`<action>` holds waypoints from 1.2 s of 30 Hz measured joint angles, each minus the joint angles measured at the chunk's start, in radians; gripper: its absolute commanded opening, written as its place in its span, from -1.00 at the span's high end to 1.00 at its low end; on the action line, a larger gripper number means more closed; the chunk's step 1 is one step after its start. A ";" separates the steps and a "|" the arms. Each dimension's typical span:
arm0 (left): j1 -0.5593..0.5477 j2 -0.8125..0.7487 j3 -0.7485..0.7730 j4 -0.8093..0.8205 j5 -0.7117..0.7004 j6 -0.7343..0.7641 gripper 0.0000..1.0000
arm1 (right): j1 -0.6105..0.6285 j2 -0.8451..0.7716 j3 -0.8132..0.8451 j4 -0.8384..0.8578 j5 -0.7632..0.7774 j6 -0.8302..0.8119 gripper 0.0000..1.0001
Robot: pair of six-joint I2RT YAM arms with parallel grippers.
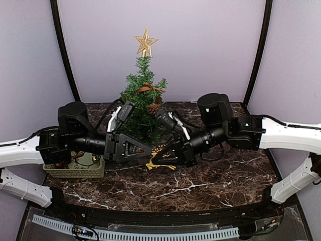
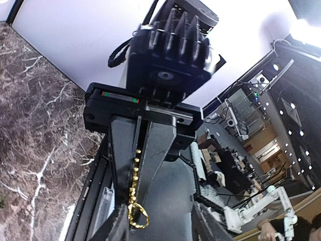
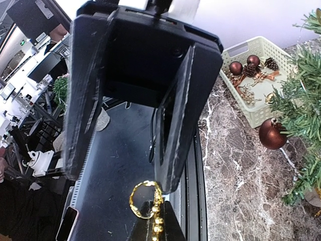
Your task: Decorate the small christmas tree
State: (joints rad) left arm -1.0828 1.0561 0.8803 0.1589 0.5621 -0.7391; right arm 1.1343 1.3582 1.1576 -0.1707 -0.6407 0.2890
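Two robot arms meet high over a marble worktop (image 1: 215,183), just in front of the tree (image 1: 143,100), mid-way through what looks like passing a gold bead chain (image 3: 157,228) from one tool to the other. The right tool (image 2: 136,196) has its fingers pressed together on the chain, with a small gold loop poking out past its tips. The left tool (image 3: 122,178) faces it nose to nose with its fingers spread either side of that loop. Whether a finger already touches the loop cannot be told. More gold shows around the right tool's fingers, apparently the chain's slack.

A pale basket (image 1: 75,173) of spare baubles (image 3: 235,67) sits beside the tree on the left arm's side, partly under that arm. The tree itself stands upright behind the tools, at the back of the worktop. It already carries a brown bauble (image 3: 272,133), a pinecone (image 1: 153,108), a bow (image 1: 148,88) and a gold star (image 1: 145,42) on top.

The risk lies in the timing. If the right tool lets go before the left closes on the loop, the chain would likely fall to the worktop. Trailing slack could also catch the lower branches. With both arms working so close in front of it, a tug or a nudge could tip the tree on its narrow base.
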 measured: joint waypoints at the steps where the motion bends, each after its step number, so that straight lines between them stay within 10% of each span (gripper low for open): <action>1: 0.000 -0.003 0.000 0.000 -0.005 -0.002 0.29 | 0.000 0.000 0.001 0.000 -0.002 0.000 1.00; 36: 0.000 0.012 0.004 -0.075 -0.073 0.003 0.89 | 0.000 0.007 0.001 -0.026 -0.002 0.000 1.00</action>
State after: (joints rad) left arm -1.0828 1.0679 0.8841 0.0841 0.4889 -0.7361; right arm 1.1343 1.3655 1.1587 -0.1970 -0.6430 0.2886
